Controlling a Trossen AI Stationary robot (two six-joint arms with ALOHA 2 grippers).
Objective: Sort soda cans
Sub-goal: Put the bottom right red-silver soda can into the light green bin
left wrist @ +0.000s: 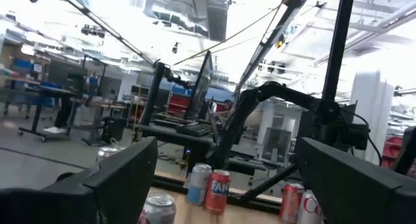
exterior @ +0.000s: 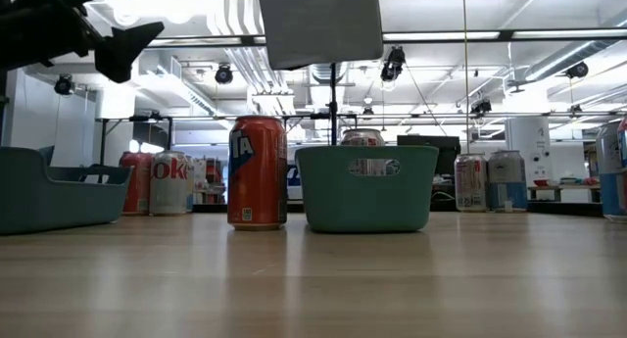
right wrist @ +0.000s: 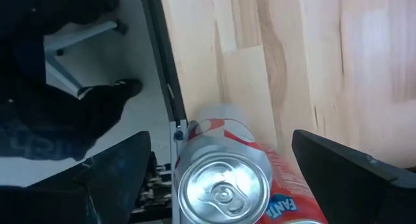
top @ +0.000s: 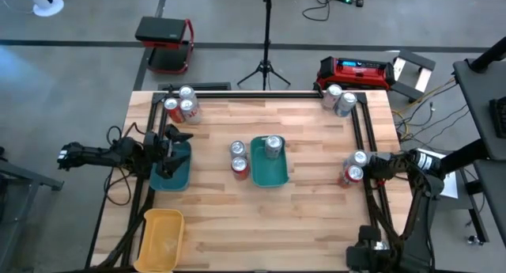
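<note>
Soda cans stand upright in groups: three at the far left corner [top: 180, 105], two at the far right corner [top: 340, 99], two mid-table [top: 239, 157], one [top: 273, 145] inside the middle teal tray [top: 269, 176], and two at the right edge [top: 356, 167]. My right gripper [top: 370, 168] is open at that right pair. Its fingers [right wrist: 114, 175] stand either side of a silver can with a red can beside it, touching nothing. My left gripper [top: 178, 138] hangs open and empty above the left teal tray [top: 168, 176].
A yellow tray [top: 162, 237] lies at the near left corner. Black frame rails [top: 360, 127] run along the table's sides and far edge. Bare wood stretches across the near half of the table between the trays and the front edge.
</note>
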